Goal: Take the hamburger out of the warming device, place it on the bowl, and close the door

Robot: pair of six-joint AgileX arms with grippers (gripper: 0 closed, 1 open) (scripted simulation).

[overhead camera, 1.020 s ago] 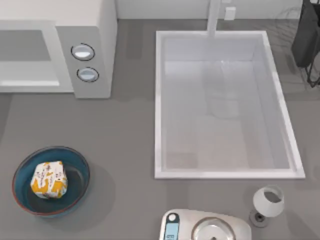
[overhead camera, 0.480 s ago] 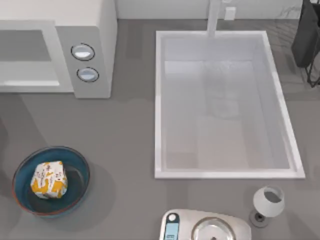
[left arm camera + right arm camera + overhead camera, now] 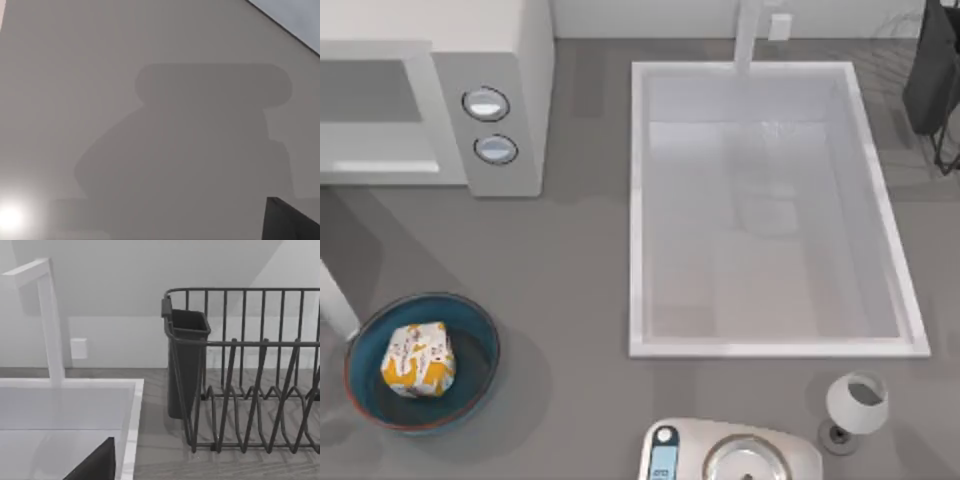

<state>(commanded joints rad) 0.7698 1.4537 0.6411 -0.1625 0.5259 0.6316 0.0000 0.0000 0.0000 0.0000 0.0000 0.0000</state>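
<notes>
Since the hamburger (image 3: 417,360) lies in the bowl (image 3: 480,325), step left: shutting the door (image 3: 335,298)
Door: white edge slanting in at the table's left, just beside the bowl, apart from the warming device (image 3: 505,60)
Nearer arm: left, by my judgement
Left gripper (image 3: 292,222): over bare table, grip state cannot tell
Right gripper (image 3: 95,465): parked by the sink (image 3: 638,200), cannot tell

Colours on the grey counter (image 3: 570,270)

The hamburger (image 3: 417,359) wore white paper printed with yellow-orange patches; the bowl (image 3: 480,335) was blue with a reddish-brown rim. The microwave (image 3: 515,60) was white with silver-rimmed knobs (image 3: 486,104), the sink (image 3: 638,200) white, the dish rack (image 3: 240,370) dark grey, the scale (image 3: 790,450) silver with a blue display (image 3: 663,462), and the cup (image 3: 857,402) white.
</notes>
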